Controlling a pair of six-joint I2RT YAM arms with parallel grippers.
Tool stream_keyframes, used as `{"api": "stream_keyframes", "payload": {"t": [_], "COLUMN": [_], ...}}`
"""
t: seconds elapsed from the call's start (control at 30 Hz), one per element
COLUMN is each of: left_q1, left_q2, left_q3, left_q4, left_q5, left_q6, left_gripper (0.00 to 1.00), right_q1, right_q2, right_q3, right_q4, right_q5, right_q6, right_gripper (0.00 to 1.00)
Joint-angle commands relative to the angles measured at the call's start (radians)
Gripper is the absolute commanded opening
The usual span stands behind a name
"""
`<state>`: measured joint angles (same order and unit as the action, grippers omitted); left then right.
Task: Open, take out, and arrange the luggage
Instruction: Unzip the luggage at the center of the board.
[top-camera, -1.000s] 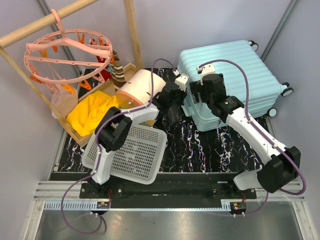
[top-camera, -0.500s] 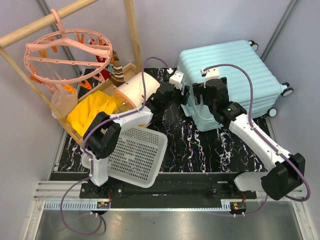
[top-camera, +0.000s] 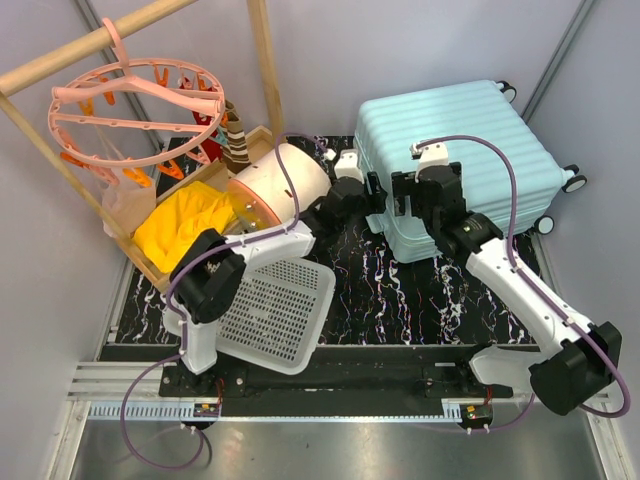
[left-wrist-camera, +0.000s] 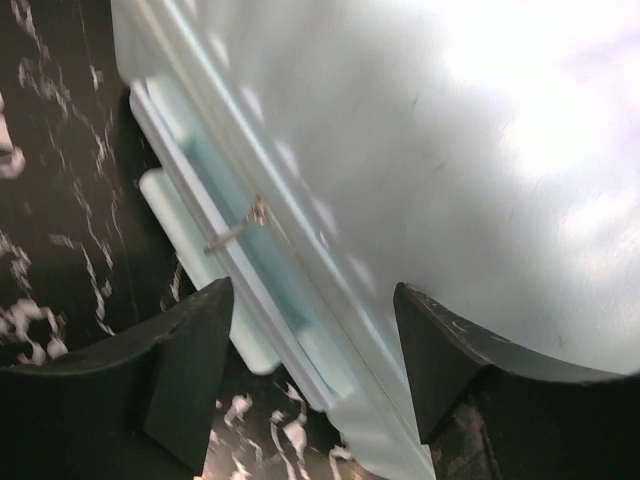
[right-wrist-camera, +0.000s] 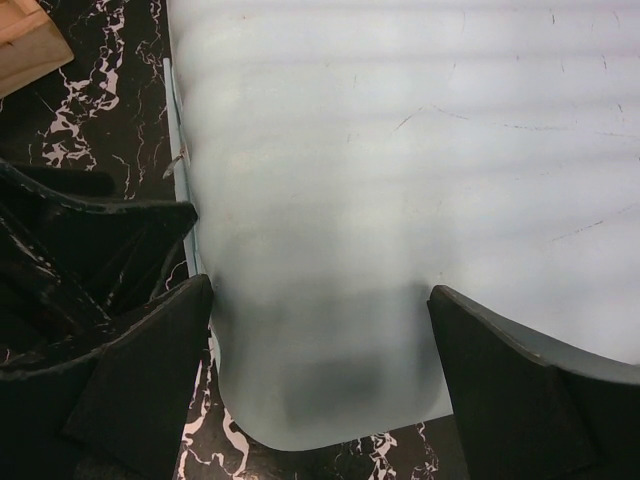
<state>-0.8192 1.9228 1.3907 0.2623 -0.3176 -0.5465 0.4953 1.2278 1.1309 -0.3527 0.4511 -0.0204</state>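
Seen from overhead, two robot arms reach from the near edge across a black, white-veined surface (top-camera: 400, 290). The luggage (top-camera: 470, 130), a pale mint-blue hard-shell suitcase with ribbed sides, lies flat and closed at the back right of the surface. Its black-and-white wheels point to the right.

The left end effector (left-wrist-camera: 312, 290) sits against the suitcase's left edge. Its fingers are spread apart and grip nothing. Its wrist view shows the lighter blue seam between the two shells running diagonally between the fingers. A small metal zip pull (left-wrist-camera: 245, 222) sticks out from that seam.

The right end effector (right-wrist-camera: 318, 290) hovers over the near left corner of the lid, just beside the left one. Its fingers are spread very wide and are empty. The smooth pale lid fills the view between them.

To the left lie a cream-and-orange rounded box (top-camera: 275, 185) on its side and a white perforated basket (top-camera: 275, 310) at the front. A yellow cloth (top-camera: 185, 225) rests in a wooden crate (top-camera: 150, 265). A pink round clip hanger (top-camera: 135, 105) hangs from a wooden rail above it.
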Motion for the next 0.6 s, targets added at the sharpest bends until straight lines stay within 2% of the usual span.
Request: {"api": "stream_keyframes", "payload": {"t": [0.0,0.07,0.2,0.27,0.57], "left_q1": [-0.026,-0.035,-0.038,-0.038,0.011], "left_q2": [-0.015,-0.010,0.021,0.031,0.134], "left_q3": [-0.010,-0.028,-0.021,-0.006,0.070], "left_q4": [-0.025,-0.014,-0.055,-0.067,-0.080], "left_q5": [-0.113,-0.158,-0.227,-0.241,-0.152], "left_q6": [-0.225,-0.294,-0.397,-0.414,-0.467], "left_gripper": [0.67,0.65,0.55,0.54,0.50], "right_q1": [-0.001,-0.001,-0.001,-0.001,-0.001], "right_q2": [-0.037,-0.045,-0.062,-0.068,-0.082], "right_q3": [-0.040,-0.048,-0.060,-0.062,-0.060], "right_q4": [-0.089,-0.088,-0.086,-0.086,-0.083], "right_q5": [-0.029,-0.028,-0.038,-0.042,-0.054], "right_q6": [0.048,0.046,0.050,0.051,0.053], "right_gripper": [0.95,0.95,0.95,0.95,0.95]}}
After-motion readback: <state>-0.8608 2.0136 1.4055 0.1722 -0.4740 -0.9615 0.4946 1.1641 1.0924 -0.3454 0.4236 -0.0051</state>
